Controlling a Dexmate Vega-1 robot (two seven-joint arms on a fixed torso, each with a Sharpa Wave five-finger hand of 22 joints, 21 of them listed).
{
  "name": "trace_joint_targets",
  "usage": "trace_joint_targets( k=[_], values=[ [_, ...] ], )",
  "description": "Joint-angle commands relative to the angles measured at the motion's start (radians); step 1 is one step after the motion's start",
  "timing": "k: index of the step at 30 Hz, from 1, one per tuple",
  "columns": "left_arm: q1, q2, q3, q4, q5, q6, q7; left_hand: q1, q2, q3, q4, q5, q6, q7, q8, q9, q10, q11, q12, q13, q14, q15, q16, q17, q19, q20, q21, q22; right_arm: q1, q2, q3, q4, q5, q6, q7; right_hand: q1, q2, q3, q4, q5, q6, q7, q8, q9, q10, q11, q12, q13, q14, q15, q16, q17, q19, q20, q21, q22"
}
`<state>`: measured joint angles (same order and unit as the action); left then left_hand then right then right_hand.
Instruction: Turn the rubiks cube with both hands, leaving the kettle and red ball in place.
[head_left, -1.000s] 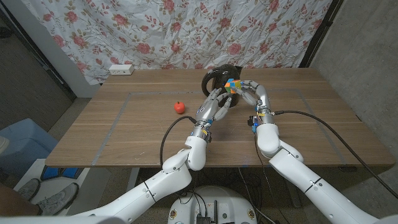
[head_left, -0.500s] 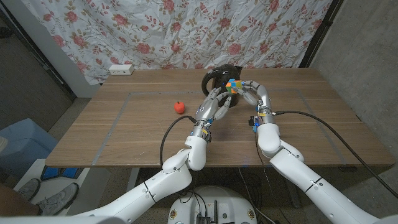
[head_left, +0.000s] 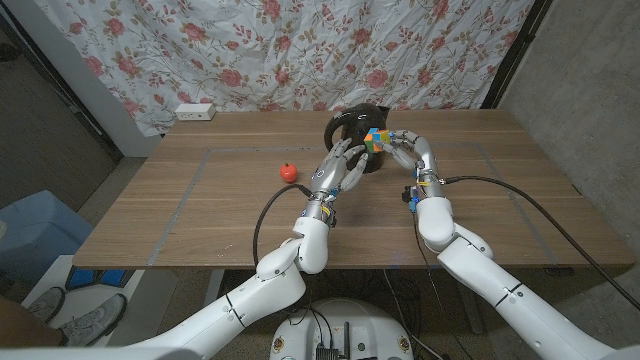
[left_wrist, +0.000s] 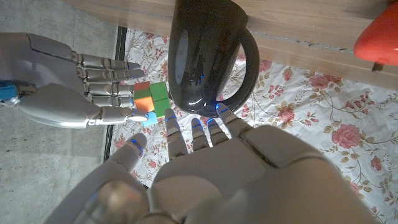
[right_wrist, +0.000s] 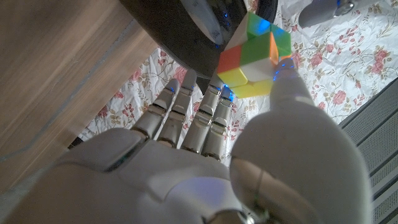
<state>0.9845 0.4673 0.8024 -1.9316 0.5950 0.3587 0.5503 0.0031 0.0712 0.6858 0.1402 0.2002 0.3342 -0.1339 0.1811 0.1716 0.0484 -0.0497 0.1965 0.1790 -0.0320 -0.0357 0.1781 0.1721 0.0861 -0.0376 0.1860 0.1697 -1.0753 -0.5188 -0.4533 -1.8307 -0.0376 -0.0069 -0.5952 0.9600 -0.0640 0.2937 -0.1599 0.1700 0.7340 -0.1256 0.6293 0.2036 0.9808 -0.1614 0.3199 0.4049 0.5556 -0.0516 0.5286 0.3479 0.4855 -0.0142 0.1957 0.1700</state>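
Observation:
The Rubik's cube (head_left: 375, 138) is held off the table by my right hand (head_left: 411, 152), just in front of the black kettle (head_left: 350, 124). In the left wrist view the right hand (left_wrist: 68, 93) pinches the cube (left_wrist: 151, 102) at its fingertips. My right thumb presses on the cube (right_wrist: 252, 56) in the right wrist view. My left hand (head_left: 338, 170) reaches up beside the cube with its fingers spread. Its fingertips (left_wrist: 171, 123) come right up to the cube's edge, and I cannot tell whether they touch. The red ball (head_left: 289, 171) lies left of both hands.
The kettle (left_wrist: 205, 56) stands directly behind the cube, close to both hands. A white power strip (head_left: 195, 111) lies at the table's far left edge. A floral curtain hangs behind the table (head_left: 200, 210).
My left hand's fingers have moved slightly away from the cube. The right hand, cube, kettle and ball stay almost where they were.

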Motion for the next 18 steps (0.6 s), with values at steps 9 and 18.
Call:
trace_joint_targets(
  k=[9,18],
  values=[
    [0.024,0.057,-0.077,-0.063,-0.064,-0.029,-0.027,0.01,0.072,0.011,-0.002,0.001,0.003,0.002,-0.002,0.0,0.019,-0.001,0.013,0.003,0.012,-0.018,0.005,0.003,0.003,-0.016,0.008,0.002,0.015,-0.045,-0.01,-0.029,-0.02,-0.052,0.038,0.071,0.079,-0.004,0.006,0.008,0.082,-0.094,-0.007,0.0,0.044,-0.056,-0.005,0.006,-0.007,-0.143,-0.003,0.004,0.001,0.008,0.0,0.003],
    [0.027,0.069,-0.117,-0.064,-0.122,-0.059,-0.037,0.011,0.071,0.013,-0.005,0.0,-0.009,-0.003,-0.006,0.0,0.031,-0.002,0.015,0.003,0.021,-0.018,0.007,0.002,0.01,-0.014,0.01,0.002,0.02,-0.099,-0.013,-0.052,-0.049,-0.072,0.078,0.067,0.077,-0.009,0.007,0.008,0.067,-0.094,-0.015,0.0,0.025,-0.055,-0.017,0.003,-0.018,-0.142,-0.01,0.004,-0.001,0.009,0.0,0.003]
  ],
)
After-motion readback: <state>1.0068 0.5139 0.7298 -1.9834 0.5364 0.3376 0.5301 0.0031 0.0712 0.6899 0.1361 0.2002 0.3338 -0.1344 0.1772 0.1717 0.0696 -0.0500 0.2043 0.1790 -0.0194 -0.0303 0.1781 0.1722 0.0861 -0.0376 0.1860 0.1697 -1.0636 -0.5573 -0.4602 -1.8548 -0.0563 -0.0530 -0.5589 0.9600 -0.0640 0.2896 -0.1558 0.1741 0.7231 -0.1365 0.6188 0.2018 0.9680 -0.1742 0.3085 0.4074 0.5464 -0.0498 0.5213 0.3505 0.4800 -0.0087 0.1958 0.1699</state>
